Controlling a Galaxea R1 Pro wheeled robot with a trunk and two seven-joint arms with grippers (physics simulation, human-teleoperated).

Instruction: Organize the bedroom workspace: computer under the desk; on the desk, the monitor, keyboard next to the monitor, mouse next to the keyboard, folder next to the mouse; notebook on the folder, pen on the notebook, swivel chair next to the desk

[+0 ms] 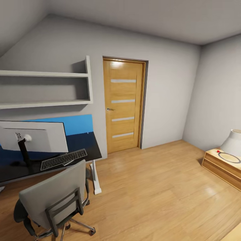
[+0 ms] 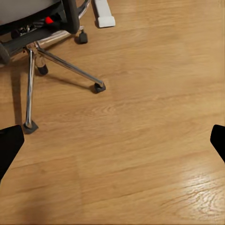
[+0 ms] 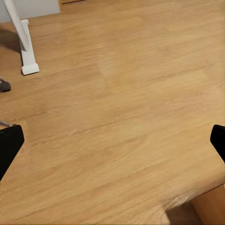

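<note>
While both grippers, left (image 2: 112, 140) and right (image 3: 112, 140), hang wide and empty over floor, the swivel chair (image 1: 53, 197) sits by the desk (image 1: 83, 152); folder possibly hidden on its seat, so approach.

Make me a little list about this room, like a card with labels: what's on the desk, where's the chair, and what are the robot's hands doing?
room: bedroom with a wooden door and wood floor
desk: black top, white leg
on desk: monitor, its pale back facing us, and keyboard beside its stand
swivel chair: in front of the desk, back towards us
left gripper: open, empty, over the floor near the chair's base
right gripper: open, empty, over bare floor
</note>
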